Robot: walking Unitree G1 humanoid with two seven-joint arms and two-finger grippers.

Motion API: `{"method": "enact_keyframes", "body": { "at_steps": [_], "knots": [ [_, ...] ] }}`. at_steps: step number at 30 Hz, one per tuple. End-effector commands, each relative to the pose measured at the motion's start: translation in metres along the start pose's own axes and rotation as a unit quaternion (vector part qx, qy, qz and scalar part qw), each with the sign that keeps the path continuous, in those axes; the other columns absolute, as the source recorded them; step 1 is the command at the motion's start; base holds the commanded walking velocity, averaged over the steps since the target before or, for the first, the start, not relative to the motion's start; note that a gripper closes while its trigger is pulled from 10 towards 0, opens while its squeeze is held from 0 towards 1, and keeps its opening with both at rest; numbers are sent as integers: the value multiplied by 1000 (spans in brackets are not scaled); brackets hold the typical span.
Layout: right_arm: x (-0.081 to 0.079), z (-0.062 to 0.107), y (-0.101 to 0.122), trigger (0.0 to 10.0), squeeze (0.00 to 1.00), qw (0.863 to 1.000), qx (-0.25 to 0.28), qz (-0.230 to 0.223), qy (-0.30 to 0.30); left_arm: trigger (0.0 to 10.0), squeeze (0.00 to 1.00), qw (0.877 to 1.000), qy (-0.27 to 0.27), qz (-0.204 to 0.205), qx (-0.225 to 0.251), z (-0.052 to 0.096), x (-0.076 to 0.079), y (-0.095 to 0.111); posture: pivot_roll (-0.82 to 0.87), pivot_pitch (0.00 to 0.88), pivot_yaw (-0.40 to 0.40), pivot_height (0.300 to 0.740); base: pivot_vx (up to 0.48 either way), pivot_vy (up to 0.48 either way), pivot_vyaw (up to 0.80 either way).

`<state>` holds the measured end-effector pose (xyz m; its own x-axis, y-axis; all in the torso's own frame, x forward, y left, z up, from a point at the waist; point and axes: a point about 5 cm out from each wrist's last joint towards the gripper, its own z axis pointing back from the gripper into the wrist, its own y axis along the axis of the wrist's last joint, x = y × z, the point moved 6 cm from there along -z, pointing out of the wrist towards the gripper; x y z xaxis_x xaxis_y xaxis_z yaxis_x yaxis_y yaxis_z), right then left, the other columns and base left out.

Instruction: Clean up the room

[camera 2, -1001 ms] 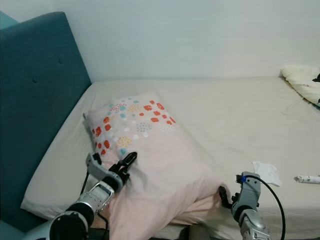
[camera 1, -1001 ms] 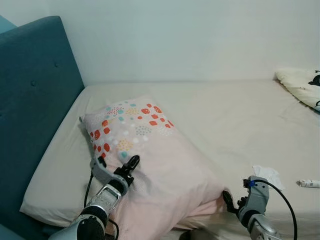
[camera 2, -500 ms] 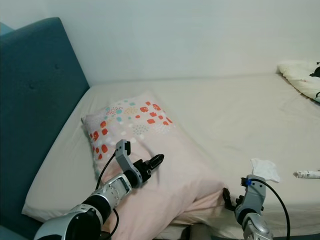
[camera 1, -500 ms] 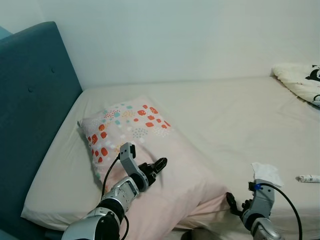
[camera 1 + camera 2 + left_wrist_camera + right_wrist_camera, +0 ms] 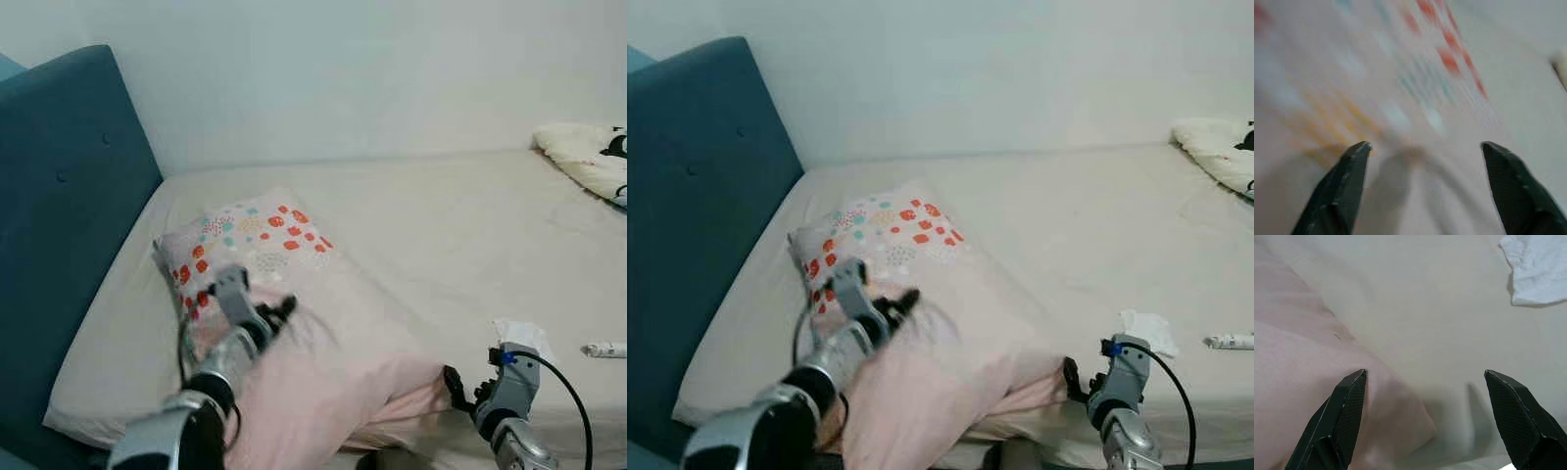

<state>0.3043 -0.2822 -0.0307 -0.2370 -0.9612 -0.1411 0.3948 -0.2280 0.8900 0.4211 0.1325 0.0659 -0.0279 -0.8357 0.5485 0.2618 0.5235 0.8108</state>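
Here, your left gripper (image 5: 1420, 152) sits over the one pink pillow (image 5: 333, 343), fingers spread wide, blurred. Your right gripper (image 5: 1425, 377), also spread, hangs at the pillow's near corner by the bed (image 5: 441, 225) edge. One crumpled tissue (image 5: 522, 338) and one small tube (image 5: 602, 350) lie just beyond it, with bare sheet farther out.

The left claw (image 5: 284, 311) is smeared by motion over the pillow (image 5: 323, 333), so its fingers' spacing cannot be read from the head views; in its wrist view the pillow's pattern is a blur. The pillow's near end runs off the bottom edge. A pale blanket (image 5: 583, 157) is cut by the right edge, as is a small white tube (image 5: 605, 350), too small to identify.
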Motion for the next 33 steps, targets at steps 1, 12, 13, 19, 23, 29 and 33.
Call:
{"method": "enact_keyframes", "body": {
  "at_steps": [1, 12, 13, 19, 23, 29, 33],
  "knots": [
    [-7, 0, -1, 10000, 0, 1000, 2, -5, 8, 10000, 1000, 998, 55, 12, 32, 7, -35, 24, -130, 0, 85, 616, 0, 0, 0],
    [-5, 11, -9, 10000, 0, 1000, 7, -1, 14, 10000, 1000, 977, 213, 10, -17, 59, -134, -4, -150, 0, 75, 616, 0, 0, 0],
    [-5, 11, -9, 10000, 0, 1000, 7, -1, 14, 10000, 1000, 977, 213, 10, -17, 59, -134, -4, -150, 0, 75, 616, 0, 0, 0],
    [-1, 24, -16, 10000, 0, 1000, 9, 5, 17, 10000, 863, 978, 149, 146, -11, 58, -119, -25, -165, 59, 67, 616, 0, 0, 0],
    [-4, 33, -24, 10000, 0, 1000, -1, 6, 21, 10000, 0, 963, 31, 263, 40, 39, -76, -11, -166, 98, 57, 616, 0, 0, 0],
    [-9, 43, -28, 10000, 0, 1000, -3, 9, 27, 10000, 0, 975, -40, 220, 7, 26, -34, -21, -180, 141, 59, 616, 0, 0, 0],
    [-10, 46, -26, 10000, 0, 1000, -2, 8, 27, 10000, 0, 980, -36, 198, -1, 25, -33, -24, -188, 148, 61, 616, 0, 0, 0]
  ]
}}
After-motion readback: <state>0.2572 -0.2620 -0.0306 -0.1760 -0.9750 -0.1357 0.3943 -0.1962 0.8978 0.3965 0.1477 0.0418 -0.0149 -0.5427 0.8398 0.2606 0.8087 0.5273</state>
